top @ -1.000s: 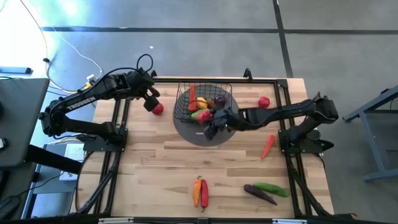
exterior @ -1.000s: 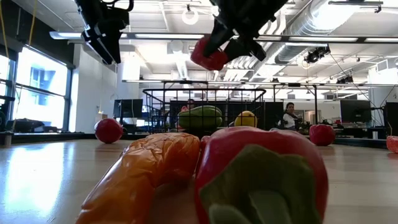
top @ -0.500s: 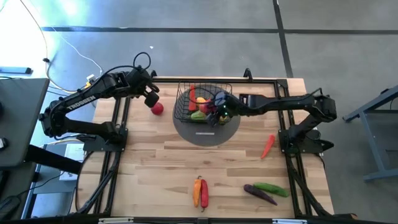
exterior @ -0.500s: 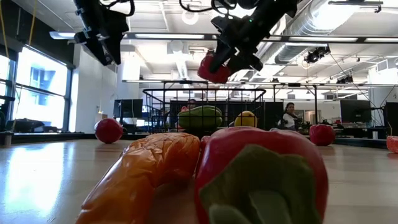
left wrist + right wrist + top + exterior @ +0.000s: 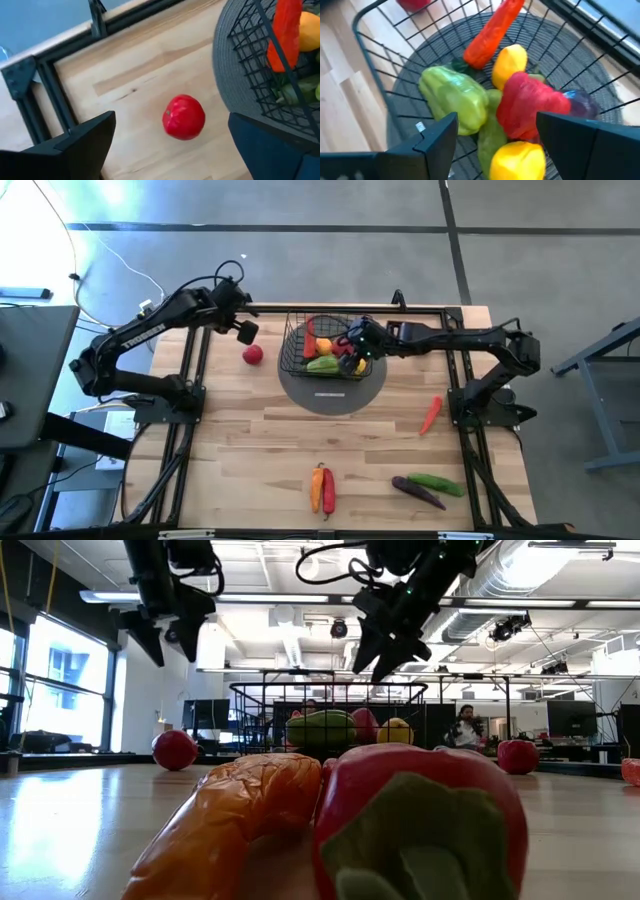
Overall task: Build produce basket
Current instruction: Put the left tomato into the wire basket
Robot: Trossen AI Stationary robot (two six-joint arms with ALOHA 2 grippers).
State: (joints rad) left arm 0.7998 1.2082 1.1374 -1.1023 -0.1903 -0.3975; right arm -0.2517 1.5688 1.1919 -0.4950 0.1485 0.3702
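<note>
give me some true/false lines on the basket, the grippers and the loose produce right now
1. The right gripper is open over the basket. True.
2. The left gripper grips the tomato. False: it is open above the tomato, which lies on the table.
3. The basket is empty. False: it holds a green pepper, a red pepper, lemons and more.
4. A red chili lies on the table outside the basket. True.
5. The basket sits on a grey mat. True.

Black wire-mesh basket (image 5: 385, 80) — thin metal — on pale, smooth-grained wooden table (image 5: 260, 450); glossy plastic produce (image 5: 530, 105).
</note>
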